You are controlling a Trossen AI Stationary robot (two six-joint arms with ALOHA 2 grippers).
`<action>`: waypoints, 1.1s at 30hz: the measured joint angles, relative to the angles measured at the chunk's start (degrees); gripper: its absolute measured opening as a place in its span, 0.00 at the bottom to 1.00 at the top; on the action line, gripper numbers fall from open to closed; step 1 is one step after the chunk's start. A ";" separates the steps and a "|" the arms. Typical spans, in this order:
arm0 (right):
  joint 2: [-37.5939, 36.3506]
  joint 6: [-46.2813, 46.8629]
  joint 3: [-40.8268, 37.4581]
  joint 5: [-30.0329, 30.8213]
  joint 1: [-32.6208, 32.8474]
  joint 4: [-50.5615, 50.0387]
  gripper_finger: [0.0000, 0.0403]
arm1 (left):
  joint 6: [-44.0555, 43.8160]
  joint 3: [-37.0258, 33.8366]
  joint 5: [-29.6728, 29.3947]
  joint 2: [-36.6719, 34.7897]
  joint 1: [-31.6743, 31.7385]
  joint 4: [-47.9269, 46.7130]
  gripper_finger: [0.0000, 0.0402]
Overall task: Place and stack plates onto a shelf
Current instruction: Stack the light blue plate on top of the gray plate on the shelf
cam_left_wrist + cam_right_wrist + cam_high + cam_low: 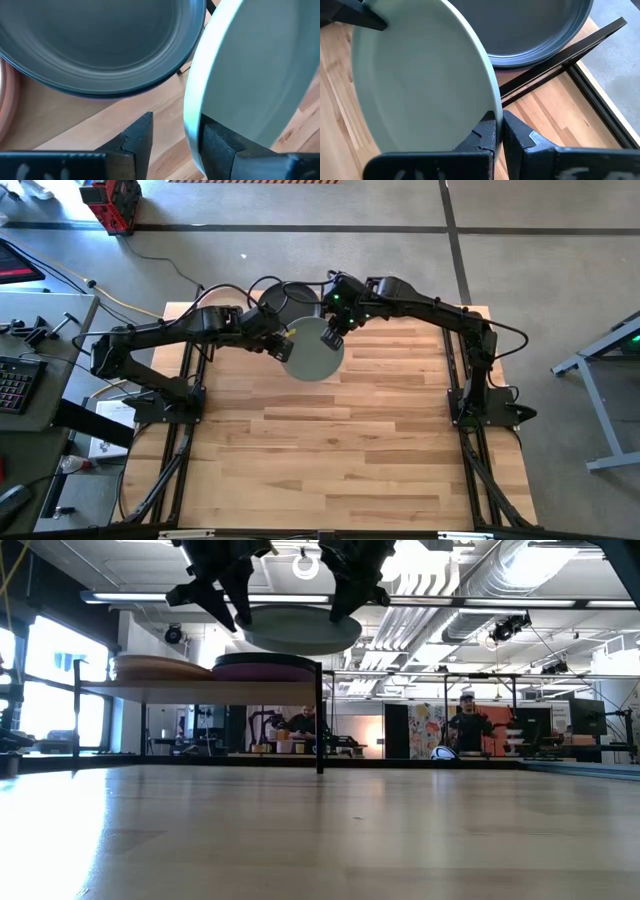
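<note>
Sage green plate is held in the air just beside the shelf, raised above shelf height, probably so it can be moved over the stack. Right gripper is clamped shut on its rim. Left gripper is partly open around the opposite rim, with no firm pinch seen. On the shelf, a dark grey plate sits uppermost over a purple plate; a peach plate lies alongside.

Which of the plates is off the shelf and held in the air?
The sage green plate, gripped at its rim by the right gripper. The dark grey plate and the purple plate rest on the shelf.
</note>
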 joint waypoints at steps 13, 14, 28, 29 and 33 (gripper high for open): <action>0.00 -1.83 -0.02 0.11 0.01 1.79 0.00 | 0.90 -0.02 -0.51 0.00 -0.19 0.79 0.02; 0.00 -2.55 -0.02 0.20 0.01 1.86 0.00 | 0.92 -0.02 -0.51 0.00 -0.15 0.83 0.02; 0.00 -9.19 -0.07 -0.16 -0.48 6.23 0.20 | -1.13 0.00 0.05 -0.10 0.84 -1.20 0.01; 0.00 -9.18 -0.07 -0.15 -0.66 6.89 0.23 | -1.18 0.00 0.13 -0.34 1.33 -2.03 0.01; -0.17 -10.31 -0.07 0.14 -1.57 7.52 0.31 | -2.01 -0.01 0.29 -2.49 4.35 -8.33 0.01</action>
